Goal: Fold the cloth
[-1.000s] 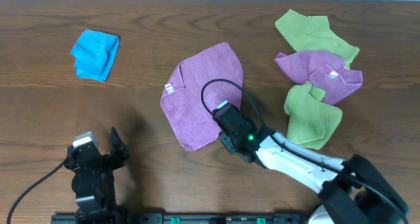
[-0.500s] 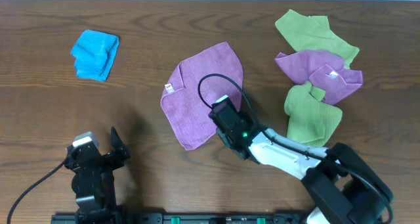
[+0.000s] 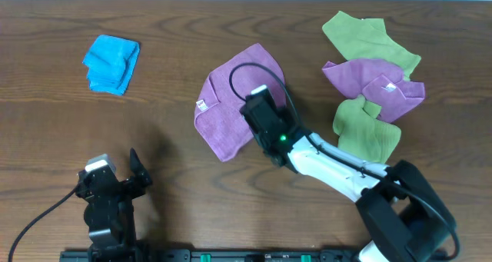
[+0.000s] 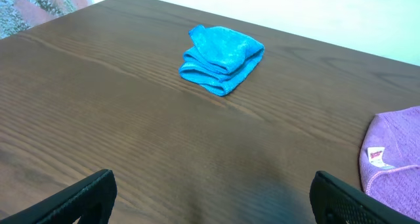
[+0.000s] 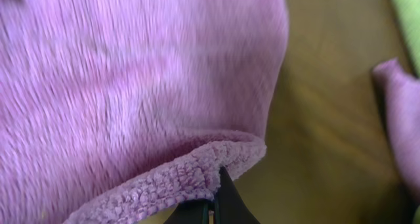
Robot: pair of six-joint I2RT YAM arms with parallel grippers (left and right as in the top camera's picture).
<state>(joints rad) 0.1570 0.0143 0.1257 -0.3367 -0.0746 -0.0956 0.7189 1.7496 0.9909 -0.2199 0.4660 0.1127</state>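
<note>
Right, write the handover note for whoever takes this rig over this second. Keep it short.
Left gripper: open, holding nothing, low over the near left of the table.
Right gripper: shut on an edge of the purple cloth at the middle; the edge curls over at the fingers.
Other things: blue cloth bunched at far left; pile of green and purple cloths at far right, no arm on either.
Done: fold only begun; the cloth lies mostly open.
Left: carry the held edge across to the opposite side, release, flatten.
</note>
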